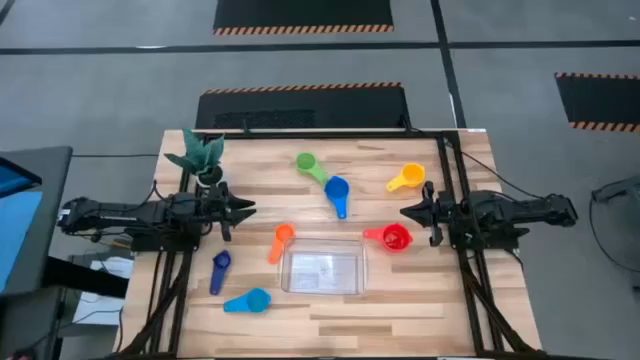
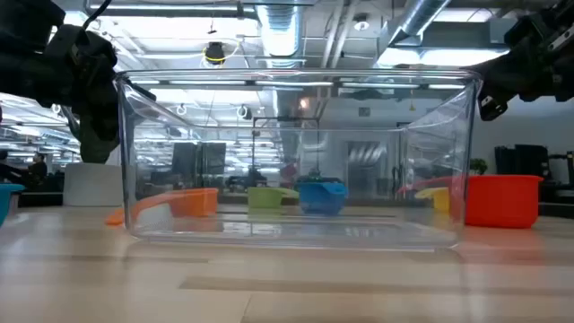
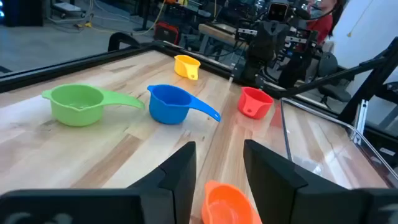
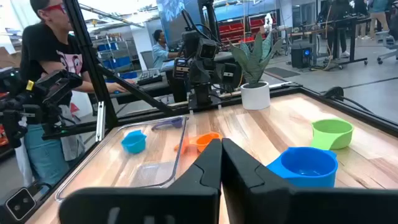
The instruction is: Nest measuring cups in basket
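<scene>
Sitting empty near the table's front edge, the clear basket [image 1: 322, 272] has all seven cups scattered around it on the wooden table [image 1: 300, 315]. The green cup [image 1: 307, 161] and blue cup [image 1: 336, 188] lie close together toward the back, handles pointing forward and to the right. The yellow cup [image 1: 411, 176] rests further right, near the back right corner. The red cup [image 1: 396, 238] sits just right of the basket, and the orange cup [image 1: 283, 235] lies just off its back left corner. The navy cup [image 1: 221, 263] is well left of the basket, and the light blue cup [image 1: 256, 299] lies near the front left.

The left gripper [image 1: 246, 209] hovers at the left side of the table beside a potted plant [image 1: 203, 155], its fingers spread apart and grasping nothing; its wrist view shows the orange cup just ahead of the fingertips. The right gripper [image 1: 408, 211] hovers at the right side, between the yellow and red cups, its fingers [image 4: 208, 165] pressed together with nothing between them.

Beyond the table, the right wrist view shows a person [image 4: 43, 74] in a dark shirt standing nearby.
</scene>
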